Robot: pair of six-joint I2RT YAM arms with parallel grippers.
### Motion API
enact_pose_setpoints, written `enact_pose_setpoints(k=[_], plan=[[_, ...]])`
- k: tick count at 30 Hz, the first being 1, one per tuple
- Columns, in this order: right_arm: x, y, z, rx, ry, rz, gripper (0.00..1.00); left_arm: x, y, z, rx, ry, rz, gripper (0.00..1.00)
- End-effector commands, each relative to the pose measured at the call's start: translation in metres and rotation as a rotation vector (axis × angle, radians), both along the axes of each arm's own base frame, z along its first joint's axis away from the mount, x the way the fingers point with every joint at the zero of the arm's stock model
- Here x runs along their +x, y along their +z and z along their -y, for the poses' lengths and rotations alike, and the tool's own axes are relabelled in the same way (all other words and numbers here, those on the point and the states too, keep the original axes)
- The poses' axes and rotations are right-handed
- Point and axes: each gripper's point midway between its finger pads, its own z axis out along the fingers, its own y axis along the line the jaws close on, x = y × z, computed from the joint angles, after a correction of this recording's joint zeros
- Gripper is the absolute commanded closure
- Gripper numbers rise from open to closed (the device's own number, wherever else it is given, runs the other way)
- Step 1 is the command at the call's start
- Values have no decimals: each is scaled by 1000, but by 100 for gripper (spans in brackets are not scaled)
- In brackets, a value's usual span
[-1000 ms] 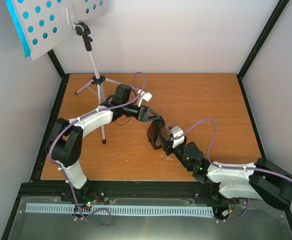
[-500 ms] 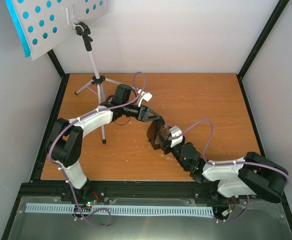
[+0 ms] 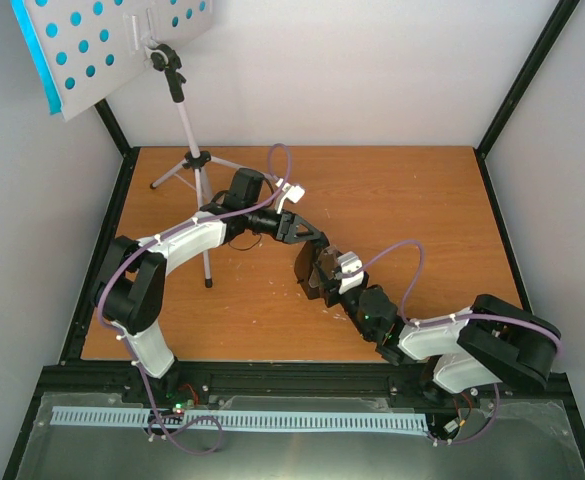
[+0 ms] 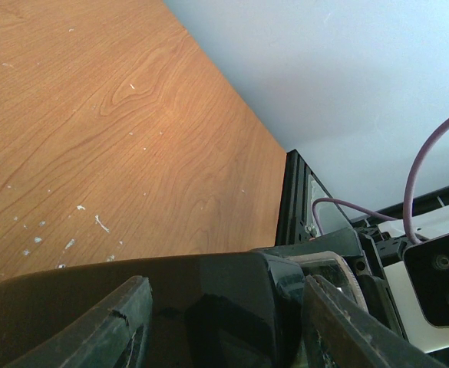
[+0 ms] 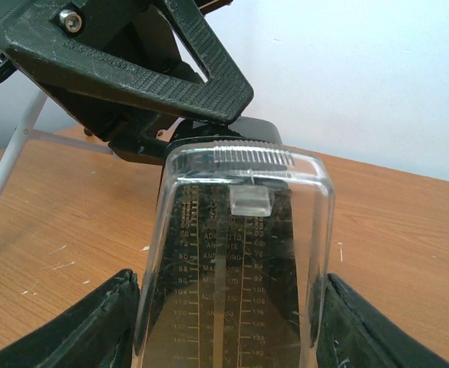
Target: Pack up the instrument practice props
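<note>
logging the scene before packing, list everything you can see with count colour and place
music stand: 1, white, tripod on the table's back-left corner, hole-punched desk raised high
sheet-music pages: count unclear, cyan, on the stand's desk, showing through its holes
metronome: 1, black with clear cover, mid-table between the two grippers
table: 1, brown wood, under everything
left gripper: 1, black, at the metronome's top
right gripper: 1, black, fingers on either side of the clear cover
</note>
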Motion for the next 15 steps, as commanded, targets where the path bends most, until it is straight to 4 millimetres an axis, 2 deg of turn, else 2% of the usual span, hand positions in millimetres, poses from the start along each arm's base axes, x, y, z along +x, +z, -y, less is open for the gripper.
enact_pose_setpoints(k=[1,15], plan=[[0,1,0,8,-15,10,49,1,-7,2,29,0,23,46],[-7,-21,-3,-41,4,0,49,2,-6,2,28,0,25,46]])
